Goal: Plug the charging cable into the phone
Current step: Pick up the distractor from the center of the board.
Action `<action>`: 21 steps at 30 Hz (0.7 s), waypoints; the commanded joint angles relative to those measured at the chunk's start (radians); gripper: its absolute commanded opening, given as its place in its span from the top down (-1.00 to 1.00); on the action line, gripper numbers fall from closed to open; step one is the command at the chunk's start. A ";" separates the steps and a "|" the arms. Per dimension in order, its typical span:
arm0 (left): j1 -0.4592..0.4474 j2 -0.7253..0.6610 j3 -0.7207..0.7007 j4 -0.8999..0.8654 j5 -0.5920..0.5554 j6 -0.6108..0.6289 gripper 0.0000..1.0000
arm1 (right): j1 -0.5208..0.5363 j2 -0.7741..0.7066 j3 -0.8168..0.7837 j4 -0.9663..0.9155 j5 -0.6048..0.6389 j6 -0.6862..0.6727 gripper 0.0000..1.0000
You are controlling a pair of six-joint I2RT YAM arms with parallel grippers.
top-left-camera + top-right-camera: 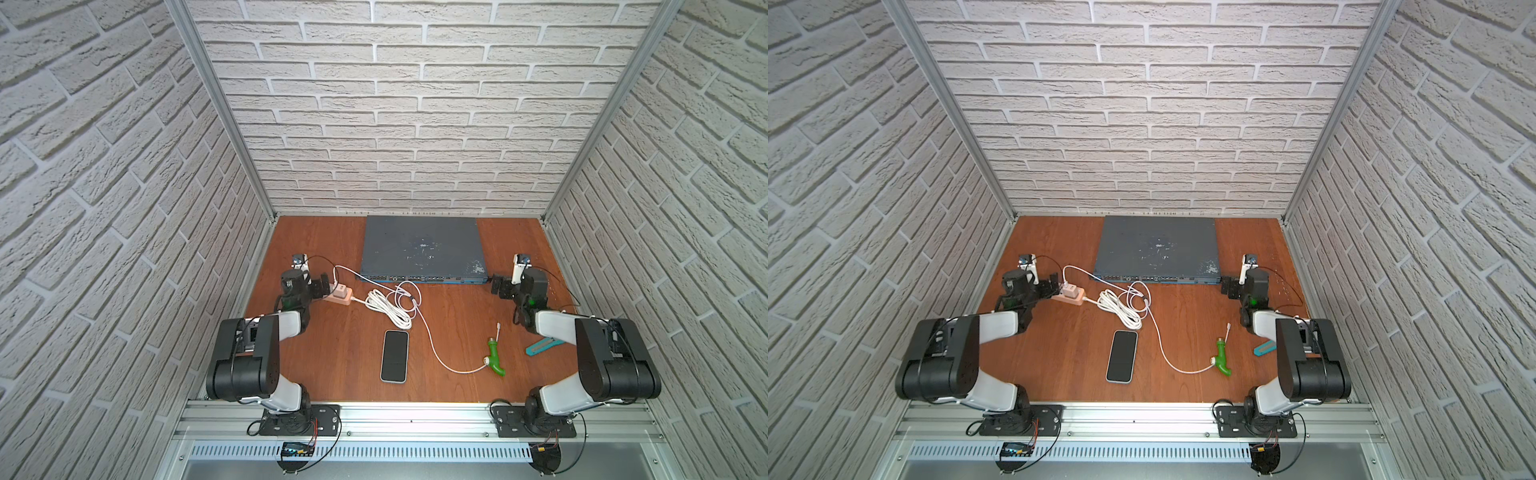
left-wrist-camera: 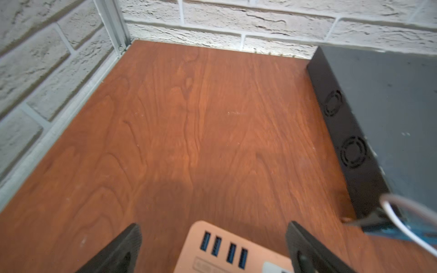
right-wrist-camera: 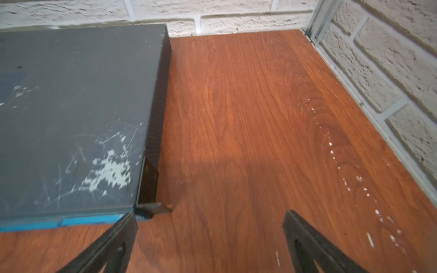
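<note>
Reddish-brown wood forms the table [image 1: 316, 353], seen in both top views. At its left edge, the left gripper [image 1: 327, 286] stands with its jaws spread wide and grips nothing. In the left wrist view, the end of a pink power strip [image 2: 224, 248] shows between its fingers [image 2: 123, 245].

A white adapter [image 1: 341, 289] sits on that strip. The charging cable [image 1: 461, 371] leaves it, loops past a bundled white cord [image 1: 388, 309] and runs toward the near right. The phone [image 1: 394, 355] lies flat and screen up near the front middle of the table. It is just in front of the bundle and to the left of the cable, touching neither.

Against the back wall rests a scuffed grey-blue box [image 1: 422, 249] with ports along its front.

Further right, the cable ends at a green holder [image 1: 494, 357]. Its small plug [image 1: 499, 326] sticks out beyond the holder's far end, well apart from the phone. A teal piece [image 1: 542, 345] lies partly hidden under the right arm.

By the box's right front corner, the right gripper [image 1: 500, 286] is likewise spread wide and unladen. Its dark fingers [image 3: 111, 248] frame bare wood in the right wrist view.
</note>
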 commanded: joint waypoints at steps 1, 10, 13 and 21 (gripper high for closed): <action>0.006 -0.037 0.205 -0.383 -0.189 -0.073 -0.96 | 0.007 -0.025 0.214 -0.330 0.025 0.030 -0.92; -0.013 -0.056 0.419 -0.831 -0.148 -0.267 -0.96 | 0.023 -0.069 0.408 -0.683 -0.168 0.156 -0.86; -0.040 -0.094 0.446 -0.863 -0.019 -0.317 -0.97 | 0.048 -0.062 0.476 -0.824 -0.285 0.208 -0.85; -0.254 -0.220 0.486 -0.995 0.167 -0.328 -0.96 | 0.178 -0.154 0.539 -1.167 -0.375 0.198 -0.81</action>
